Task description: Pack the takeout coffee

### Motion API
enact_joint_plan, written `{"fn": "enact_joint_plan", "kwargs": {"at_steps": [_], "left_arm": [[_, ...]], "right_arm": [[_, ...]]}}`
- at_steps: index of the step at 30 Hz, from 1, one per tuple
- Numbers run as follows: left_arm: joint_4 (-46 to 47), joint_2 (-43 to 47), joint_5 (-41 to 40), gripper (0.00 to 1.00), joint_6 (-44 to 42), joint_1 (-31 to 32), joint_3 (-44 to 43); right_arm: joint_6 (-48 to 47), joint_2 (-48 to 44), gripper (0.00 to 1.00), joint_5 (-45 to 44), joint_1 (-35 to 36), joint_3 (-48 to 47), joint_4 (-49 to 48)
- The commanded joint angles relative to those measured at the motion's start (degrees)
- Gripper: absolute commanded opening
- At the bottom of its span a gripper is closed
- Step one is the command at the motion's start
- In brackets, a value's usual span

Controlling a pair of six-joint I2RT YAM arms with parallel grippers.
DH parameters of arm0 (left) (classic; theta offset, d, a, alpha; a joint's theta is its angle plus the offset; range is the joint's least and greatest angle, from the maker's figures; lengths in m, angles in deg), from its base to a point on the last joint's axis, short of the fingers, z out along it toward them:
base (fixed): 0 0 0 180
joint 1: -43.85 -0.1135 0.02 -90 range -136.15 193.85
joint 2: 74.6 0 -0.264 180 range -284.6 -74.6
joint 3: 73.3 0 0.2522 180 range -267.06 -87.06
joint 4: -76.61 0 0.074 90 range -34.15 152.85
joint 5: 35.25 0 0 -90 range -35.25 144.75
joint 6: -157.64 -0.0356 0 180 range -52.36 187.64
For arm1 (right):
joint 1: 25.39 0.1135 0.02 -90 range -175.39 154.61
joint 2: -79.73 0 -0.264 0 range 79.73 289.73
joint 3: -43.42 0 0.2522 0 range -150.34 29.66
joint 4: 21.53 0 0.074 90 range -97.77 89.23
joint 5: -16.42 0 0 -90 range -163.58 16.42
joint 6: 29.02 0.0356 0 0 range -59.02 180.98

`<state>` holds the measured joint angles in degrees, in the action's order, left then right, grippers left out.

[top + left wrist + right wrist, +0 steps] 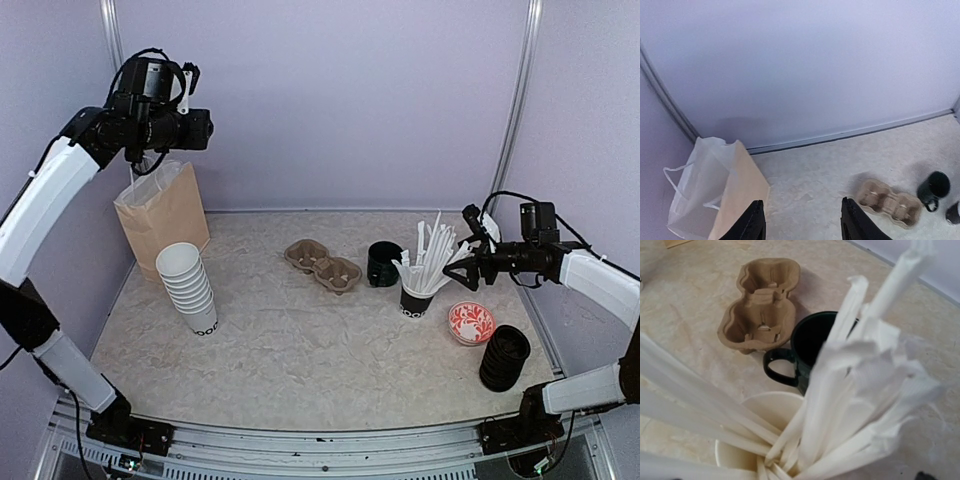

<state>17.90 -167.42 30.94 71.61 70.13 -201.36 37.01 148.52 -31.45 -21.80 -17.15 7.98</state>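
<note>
White cups (190, 285) form one stack, black lids (504, 357) another.

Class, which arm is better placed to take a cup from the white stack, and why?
Probably left. The left hand hangs open above the paper bag next to the cup stack; the right hand is on the far side, at the straws.

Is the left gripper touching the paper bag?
Apart. The top view shows bare wall between the left gripper and the paper bag standing below it.
</note>
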Motion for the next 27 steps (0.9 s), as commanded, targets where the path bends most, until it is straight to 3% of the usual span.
{"fn": "enact_joint_plan", "kwargs": {"at_steps": [1, 11, 16, 23, 25, 27], "left_arm": [[-12.45, 5.65, -0.98, 0.49, 7.71, 8.07, 2.57], [-24.95, 13.06, 8.57, 0.39, 20.50, 17.49, 17.94], [-28.08, 15.89, 9.33, 0.37, 23.65, 18.62, 21.21], [-32.51, 17.69, 4.45, 0.31, 26.87, 19.16, 21.03], [-32.63, 17.62, 4.54, 0.29, 26.70, 19.08, 21.69], [-32.51, 17.06, 6.09, 0.28, 26.37, 19.07, 22.53]], "right_arm": [[-1.07, -0.02, 0.99, -0.34, 0.89, -0.29, 0.94], [-1.80, -1.37, 0.99, -1.72, 0.86, -4.50, 6.91], [-4.01, -4.16, 0.99, -1.71, 0.84, -10.76, 16.29], [-6.76, -9.31, 0.99, -2.02, 0.88, -12.09, 24.95], [-9.19, -10.65, 0.90, -0.53, 0.86, -12.05, 27.80], [-12.55, -12.07, 0.75, 2.86, 1.10, -12.35, 31.02]]}}
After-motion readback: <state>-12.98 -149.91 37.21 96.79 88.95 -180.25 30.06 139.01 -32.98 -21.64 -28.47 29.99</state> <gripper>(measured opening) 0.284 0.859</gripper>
